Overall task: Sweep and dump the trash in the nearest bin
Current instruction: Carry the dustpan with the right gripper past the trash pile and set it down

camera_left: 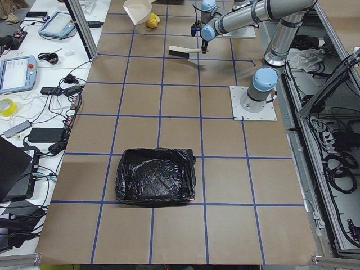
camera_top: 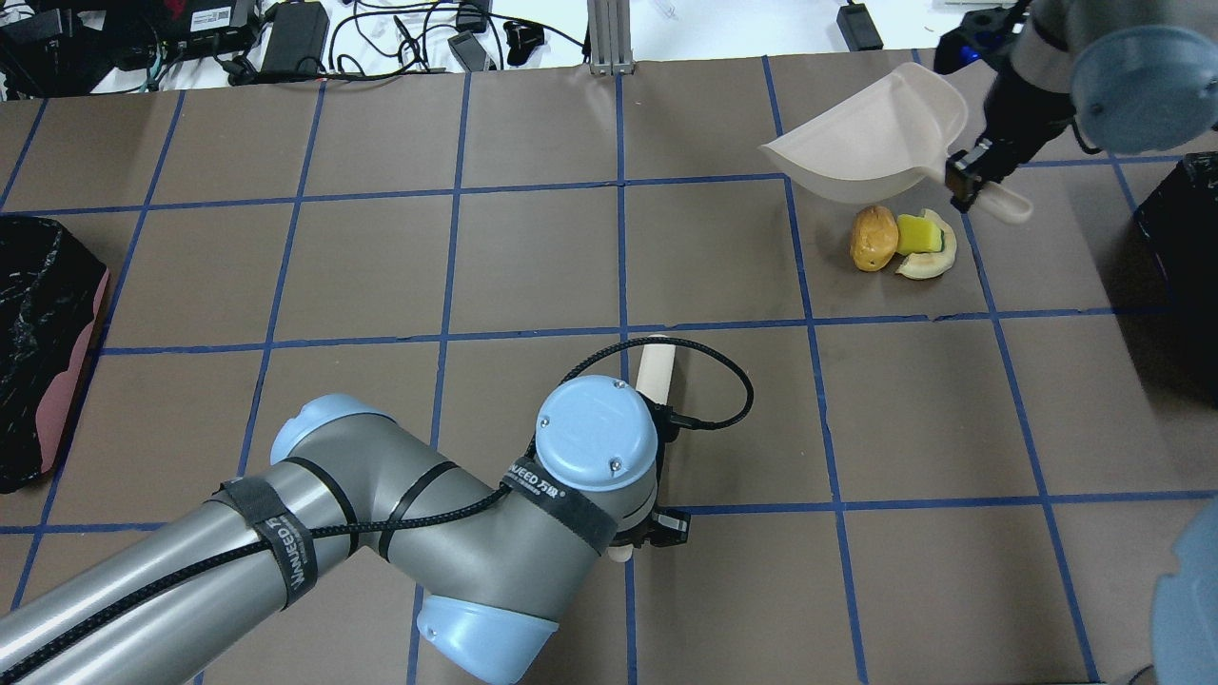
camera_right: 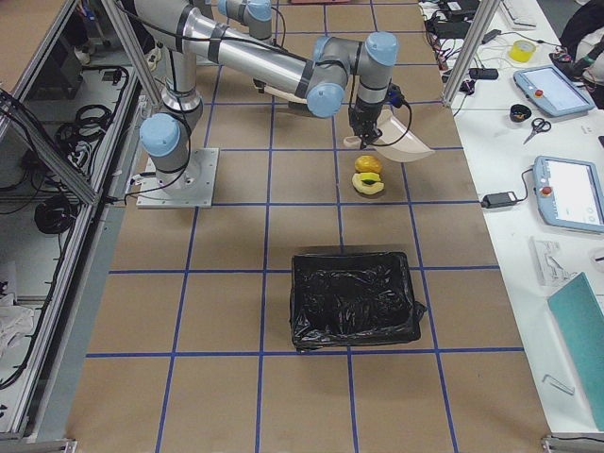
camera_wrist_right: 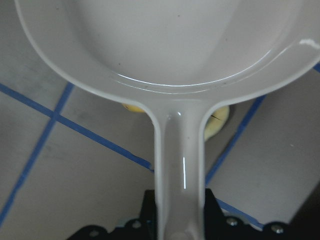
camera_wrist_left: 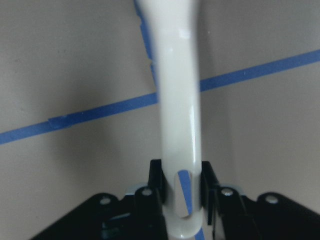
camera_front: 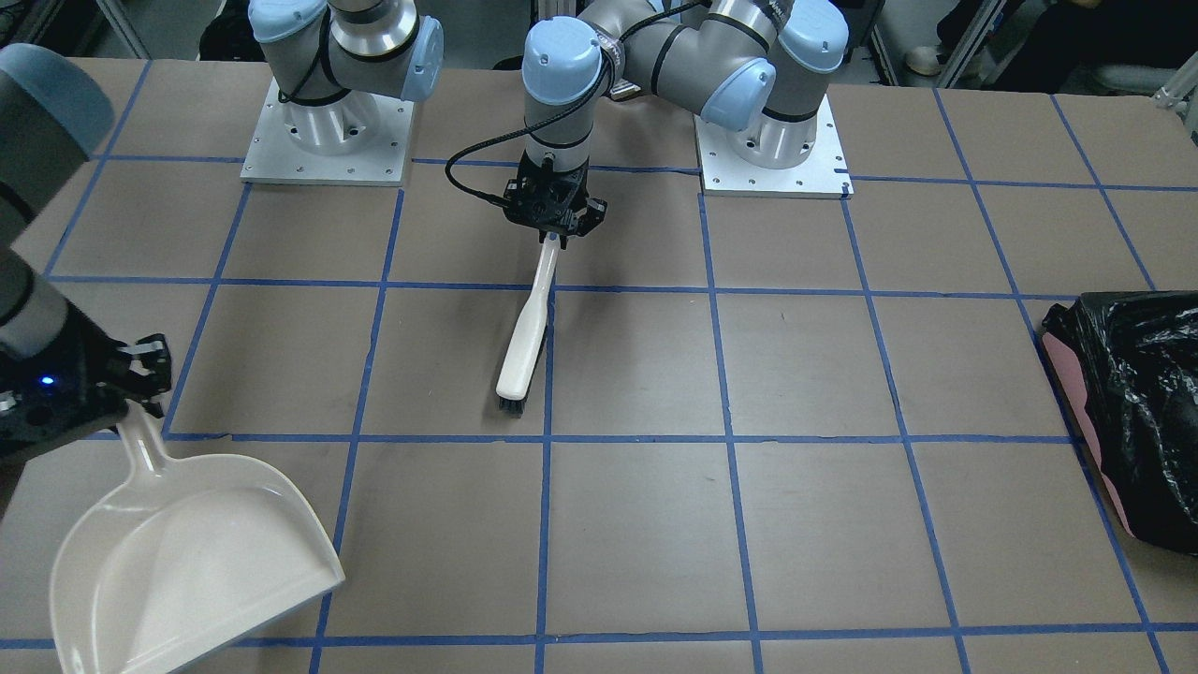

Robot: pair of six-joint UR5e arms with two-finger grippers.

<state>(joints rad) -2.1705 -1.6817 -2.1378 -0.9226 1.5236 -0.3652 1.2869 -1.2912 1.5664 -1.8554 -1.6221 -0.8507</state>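
The left gripper (camera_front: pixel 552 232) clamps the handle of the brush (camera_front: pixel 522 348) mid-desk. The right gripper (camera_top: pixel 969 179) is closed around the handle of the dustpan (camera_top: pixel 861 138) (pan tilted, off the surface). The trash (camera_top: pixel 904 240) lies just beneath it, toward the desk's far right corner, near the bin (camera_top: pixel 1180 228).

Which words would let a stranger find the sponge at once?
Find the white dustpan in the right gripper. Next to it three pieces lie in a clump. The sponge is the yellow wedge with a dark green edge, between an orange lump and a beige lump.
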